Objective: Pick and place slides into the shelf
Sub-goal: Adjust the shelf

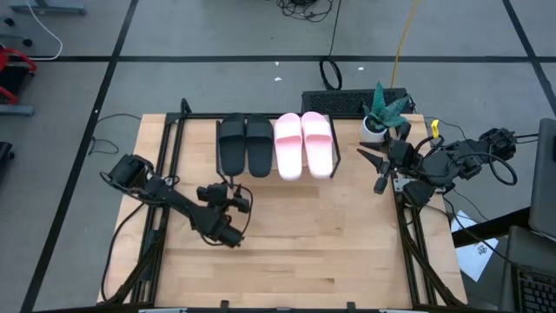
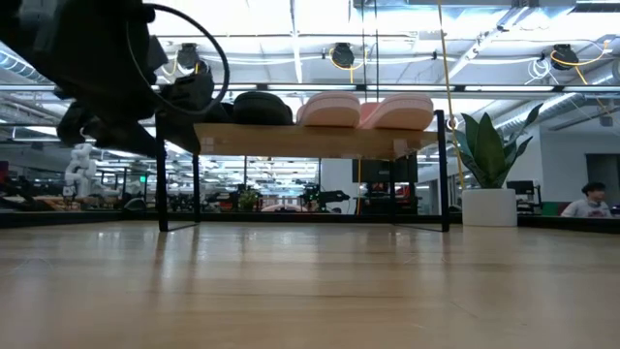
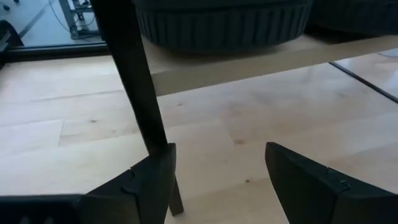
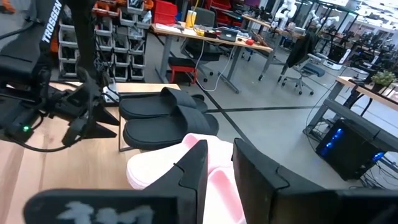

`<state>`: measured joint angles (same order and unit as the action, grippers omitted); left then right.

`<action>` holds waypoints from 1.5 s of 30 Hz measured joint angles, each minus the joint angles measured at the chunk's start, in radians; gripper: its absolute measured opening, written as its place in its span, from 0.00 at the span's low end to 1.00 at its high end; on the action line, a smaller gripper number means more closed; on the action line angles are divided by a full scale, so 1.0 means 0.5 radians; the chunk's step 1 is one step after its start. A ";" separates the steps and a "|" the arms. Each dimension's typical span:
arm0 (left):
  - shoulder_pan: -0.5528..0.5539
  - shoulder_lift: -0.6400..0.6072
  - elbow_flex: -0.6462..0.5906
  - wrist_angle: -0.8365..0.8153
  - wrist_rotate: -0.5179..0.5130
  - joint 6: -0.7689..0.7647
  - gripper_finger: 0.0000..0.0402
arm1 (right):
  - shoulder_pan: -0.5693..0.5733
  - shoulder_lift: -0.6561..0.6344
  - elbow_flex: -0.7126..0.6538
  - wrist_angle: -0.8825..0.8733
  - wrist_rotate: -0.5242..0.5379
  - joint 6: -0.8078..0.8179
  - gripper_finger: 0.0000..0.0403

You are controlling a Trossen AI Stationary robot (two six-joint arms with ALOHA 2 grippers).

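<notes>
While all four slides sit side by side on the shelf, the two black slides on the left and the two pink slides on the right fill it from edge to edge. The left end effector is spread wide by the shelf's front left leg. The right end effector, a little apart, waits near the bench edge past the shelf's right end.

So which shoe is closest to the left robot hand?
The outer black slide, at the shelf's left end. The left tool sits just in front of it; the other black and both pink ones lie farther right.
</notes>
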<state>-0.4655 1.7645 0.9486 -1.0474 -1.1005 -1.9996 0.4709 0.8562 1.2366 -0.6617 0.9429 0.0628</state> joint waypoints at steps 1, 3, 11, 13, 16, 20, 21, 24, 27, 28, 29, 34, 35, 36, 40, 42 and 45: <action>0.006 0.000 -0.008 0.005 0.000 -0.007 0.64 | 0.000 0.000 0.000 0.000 -0.001 0.000 0.17; 0.013 0.000 -0.022 0.004 0.006 -0.021 0.64 | 0.000 0.000 0.000 -0.001 -0.001 0.000 0.17; -0.036 0.002 0.016 0.006 0.148 -0.195 0.64 | 0.000 0.000 0.000 -0.001 -0.002 0.000 0.17; -0.069 0.002 0.036 0.006 0.194 -0.189 0.64 | 0.000 0.000 0.000 -0.001 -0.002 0.000 0.17; -0.086 0.001 0.033 -0.019 0.233 -0.149 0.64 | 0.000 0.000 0.000 -0.001 -0.002 0.000 0.17; -0.034 0.001 -0.005 -0.063 0.232 -0.147 0.64 | 0.000 0.000 0.000 -0.001 -0.001 -0.001 0.17; -0.012 0.001 -0.018 -0.062 0.231 -0.147 0.64 | 0.000 0.000 0.000 -0.001 -0.001 0.000 0.17; 0.059 0.002 -0.057 -0.065 0.200 -0.142 0.64 | 0.000 0.000 0.000 -0.001 0.000 0.000 0.17; 0.123 0.002 -0.087 -0.026 0.113 -0.111 0.64 | 0.000 0.000 0.000 -0.001 0.001 0.000 0.17; 0.146 0.002 -0.099 -0.002 0.108 -0.084 0.64 | 0.000 0.000 0.000 -0.001 0.001 0.000 0.17; 0.165 0.001 -0.112 0.015 0.110 -0.071 0.64 | 0.000 0.000 0.000 -0.001 0.001 0.000 0.17; 0.200 0.001 -0.144 0.093 0.124 -0.033 0.64 | 0.000 -0.002 0.000 -0.001 0.002 -0.008 0.17; 0.199 0.001 -0.148 0.112 0.136 -0.013 0.64 | 0.000 -0.002 0.000 -0.001 0.003 -0.008 0.17; 0.199 0.001 -0.149 0.121 0.159 0.008 0.63 | 0.000 -0.002 0.000 -0.001 0.004 -0.009 0.17; 0.200 0.001 -0.149 0.111 0.206 0.074 0.58 | 0.000 -0.002 0.000 -0.001 0.004 -0.036 0.17; 0.207 0.001 -0.149 0.108 0.205 0.084 0.53 | 0.000 -0.002 0.000 -0.001 0.005 -0.046 0.17; 0.229 0.001 -0.159 0.110 0.204 0.084 0.44 | 0.000 -0.002 0.000 -0.001 0.005 -0.046 0.17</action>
<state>-0.3508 1.7649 0.8690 -0.9923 -0.9983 -1.9579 0.4709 0.8555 1.2366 -0.6621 0.9455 0.0399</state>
